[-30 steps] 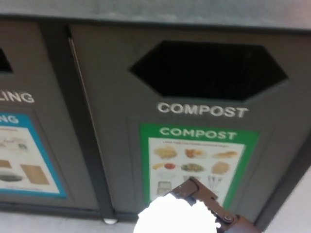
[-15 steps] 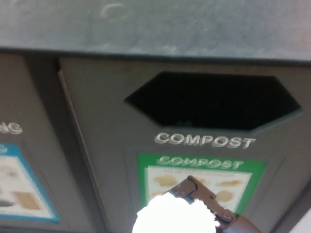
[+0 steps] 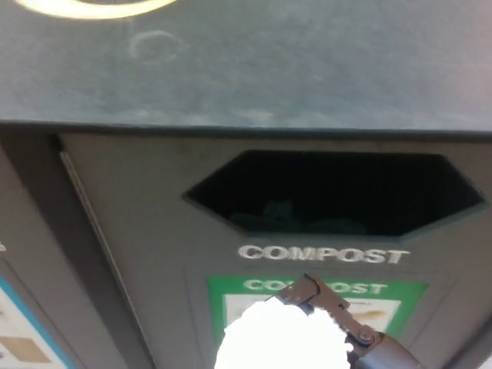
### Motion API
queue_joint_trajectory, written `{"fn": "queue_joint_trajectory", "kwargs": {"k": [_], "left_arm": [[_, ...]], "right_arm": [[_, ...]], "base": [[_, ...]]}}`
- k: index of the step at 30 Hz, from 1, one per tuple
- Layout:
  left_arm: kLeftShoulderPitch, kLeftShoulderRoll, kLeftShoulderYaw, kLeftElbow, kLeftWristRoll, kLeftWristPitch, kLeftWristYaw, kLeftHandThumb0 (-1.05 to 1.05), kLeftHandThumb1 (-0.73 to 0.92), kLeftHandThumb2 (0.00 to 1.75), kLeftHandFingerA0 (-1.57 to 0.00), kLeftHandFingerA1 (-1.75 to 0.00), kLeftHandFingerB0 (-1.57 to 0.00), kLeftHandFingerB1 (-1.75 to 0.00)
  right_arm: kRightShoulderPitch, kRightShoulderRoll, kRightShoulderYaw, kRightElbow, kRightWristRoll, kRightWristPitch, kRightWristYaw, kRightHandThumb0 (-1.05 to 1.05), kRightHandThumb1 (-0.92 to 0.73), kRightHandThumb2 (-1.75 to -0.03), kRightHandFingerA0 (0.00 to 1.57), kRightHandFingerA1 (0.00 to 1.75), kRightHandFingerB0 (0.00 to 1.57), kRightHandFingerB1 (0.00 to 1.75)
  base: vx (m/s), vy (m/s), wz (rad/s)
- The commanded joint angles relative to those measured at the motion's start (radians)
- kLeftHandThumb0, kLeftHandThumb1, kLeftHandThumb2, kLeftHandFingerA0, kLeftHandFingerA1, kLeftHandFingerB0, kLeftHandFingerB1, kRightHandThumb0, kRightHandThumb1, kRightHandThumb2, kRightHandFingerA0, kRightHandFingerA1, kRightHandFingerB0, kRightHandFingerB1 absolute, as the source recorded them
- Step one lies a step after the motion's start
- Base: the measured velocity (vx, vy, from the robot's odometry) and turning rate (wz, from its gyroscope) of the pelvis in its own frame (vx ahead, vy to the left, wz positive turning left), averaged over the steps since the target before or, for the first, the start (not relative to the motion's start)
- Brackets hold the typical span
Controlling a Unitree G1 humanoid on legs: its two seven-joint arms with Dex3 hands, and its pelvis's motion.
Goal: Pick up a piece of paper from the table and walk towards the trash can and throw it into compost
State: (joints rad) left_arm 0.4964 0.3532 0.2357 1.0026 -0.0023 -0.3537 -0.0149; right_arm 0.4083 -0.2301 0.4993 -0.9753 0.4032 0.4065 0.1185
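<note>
Paper: overexposed white, cut off below.
Right hand: fingers grasping paper, mostly hidden.
Compost opening: dark, contents indistinct.

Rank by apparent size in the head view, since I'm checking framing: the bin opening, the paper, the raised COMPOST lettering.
1. Opening, clearly largest.
2. Paper, cut off by the frame and nearest the camera, so unsure.
3. Lettering, smallest.

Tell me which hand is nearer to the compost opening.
Right. The right hand sits just below the compost opening, in front of the green label, holding the white paper. The left hand is not in view, so its distance cannot be judged.
</note>
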Motion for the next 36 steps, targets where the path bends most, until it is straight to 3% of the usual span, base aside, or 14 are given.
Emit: {"fn": "queue_joint_trajectory", "kwargs": {"k": [1, 8, 12, 20, 22, 24, 31, 32, 36], "left_arm": [[0.004, 0.015, 0.0, 0.004, 0.005, -0.027, 0.008, -0.09, 0.69, 0.74, -0.9, -0.93, -0.85, -0.82], [0.004, 0.01, 0.001, -0.002, -0.001, -0.022, 0.003, -0.08, 0.68, 0.77, -0.94, -0.96, -0.85, -0.84], [-0.002, 0.012, 0.006, 0.015, -0.005, -0.032, 0.002, -0.07, 0.66, 0.8, -0.93, -0.98, -0.86, -0.85], [-0.005, 0.011, -0.006, -0.002, 0.007, -0.019, 0.017, -0.09, 0.69, 0.7, -0.91, -0.91, -0.83, -0.78], [-0.006, 0.001, 0.012, -0.015, -0.022, -0.001, 0.001, -0.05, 0.69, 0.78, -0.93, -1.02, -0.84, -0.84], [-0.006, -0.001, 0.02, -0.018, -0.031, 0.0, -0.005, -0.05, 0.69, 0.78, -0.93, -1.02, -0.84, -0.84], [0.003, 0.012, 0.0, -0.029, 0.008, -0.002, 0.024, -0.09, 0.7, 0.73, -0.94, -0.98, -0.84, -0.83], [0.002, 0.007, 0.009, -0.031, -0.006, 0.002, 0.018, -0.08, 0.7, 0.75, -0.93, -0.98, -0.84, -0.83], [0.0, 0.003, 0.017, -0.019, -0.017, -0.012, 0.006, -0.05, 0.69, 0.77, -0.91, -0.98, -0.84, -0.84]], "right_arm": [[-0.006, 0.003, -0.02, 0.01, 0.012, 0.006, -0.001, -0.24, -0.53, -1.22, 0.94, 1.75, 0.77, 1.72], [-0.061, 0.018, -0.095, 0.139, -0.036, -0.016, -0.004, -0.2, -0.52, -1.28, 0.94, 1.75, 0.72, 1.75], [-0.079, 0.021, -0.132, 0.174, -0.03, -0.009, 0.003, -0.23, -0.56, -1.21, 0.91, 1.75, 0.71, 1.75], [-0.108, 0.023, -0.163, 0.217, -0.059, -0.029, 0.015, -0.21, -0.53, -1.25, 0.96, 1.75, 0.73, 1.75], [-0.139, 0.021, -0.192, 0.263, -0.066, -0.026, 0.02, -0.21, -0.53, -1.25, 0.95, 1.75, 0.72, 1.75], [-0.147, 0.024, -0.2, 0.278, -0.071, -0.028, 0.022, -0.21, -0.53, -1.25, 0.95, 1.75, 0.72, 1.75], [-0.27, 0.031, -0.233, 0.428, -0.126, -0.025, 0.023, -0.16, -0.56, -1.26, 0.9, 1.75, 0.68, 1.75], [-0.297, 0.035, -0.235, 0.452, -0.136, -0.022, 0.02, -0.19, -0.49, -1.32, 0.96, 1.75, 0.74, 1.75], [-0.374, 0.053, -0.23, 0.551, -0.187, -0.03, 0.002, -0.14, -0.49, -1.34, 0.98, 1.75, 0.78, 1.71]], "base": [[0.08, 0.185, 0.07], [0.07, 0.067, 0.07], [-0.02, -0.027, 0.05], [0.01, -0.069, 0.01], [0.0, 0.0, 0.0], [0.0, 0.0, 0.0], [0.0, 0.0, 0.0], [0.0, 0.0, 0.0], [0.0, 0.0, 0.0]]}}
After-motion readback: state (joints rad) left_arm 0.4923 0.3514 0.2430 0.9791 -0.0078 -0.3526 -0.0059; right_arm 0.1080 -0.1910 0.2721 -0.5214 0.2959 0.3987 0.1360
